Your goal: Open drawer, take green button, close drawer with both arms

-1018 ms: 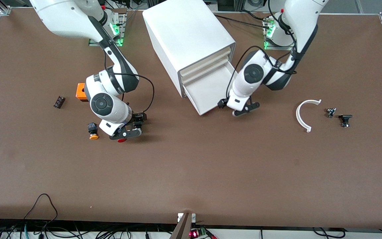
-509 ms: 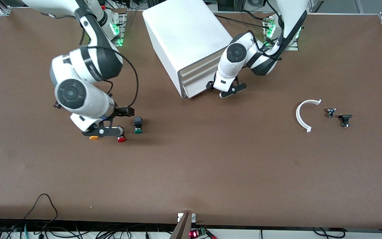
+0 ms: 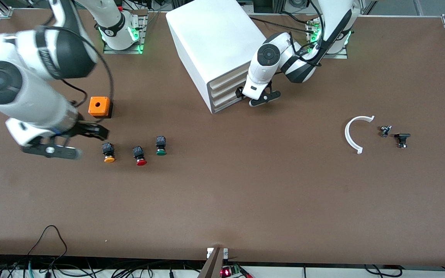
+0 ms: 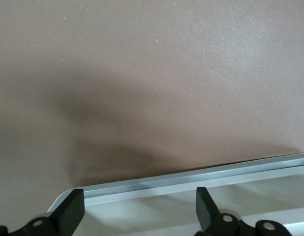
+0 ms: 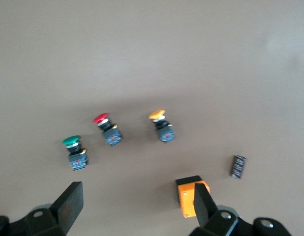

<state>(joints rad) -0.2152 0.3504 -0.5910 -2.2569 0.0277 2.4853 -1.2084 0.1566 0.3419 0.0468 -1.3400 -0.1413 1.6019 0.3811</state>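
Note:
The drawer (image 3: 228, 102), lowest of three in the white cabinet (image 3: 214, 34), is pushed in flush with the two above it. My left gripper (image 3: 254, 96) is open, and its fingers straddle the drawer's sloped front edge (image 4: 191, 179); in the left wrist view it (image 4: 137, 214) holds nothing. The green button (image 3: 161, 146) lies on the table beside the red-capped button (image 3: 140, 156) and the orange-capped button (image 3: 109, 153). My right gripper (image 3: 87, 143) is open and empty, raised over the table by the orange-capped button. The right wrist view (image 5: 136, 206) shows the green button (image 5: 73, 152) lying free.
An orange box (image 3: 99, 106) stands between the buttons and the right arm's base. A small black part (image 5: 238, 166) lies near it. A white curved piece (image 3: 352, 135) and two small black parts (image 3: 384, 130) (image 3: 402, 139) lie toward the left arm's end.
My left gripper has pushed the open drawer shut. My right gripper has let go of the green button on the table, then risen and moved toward the right arm's end.

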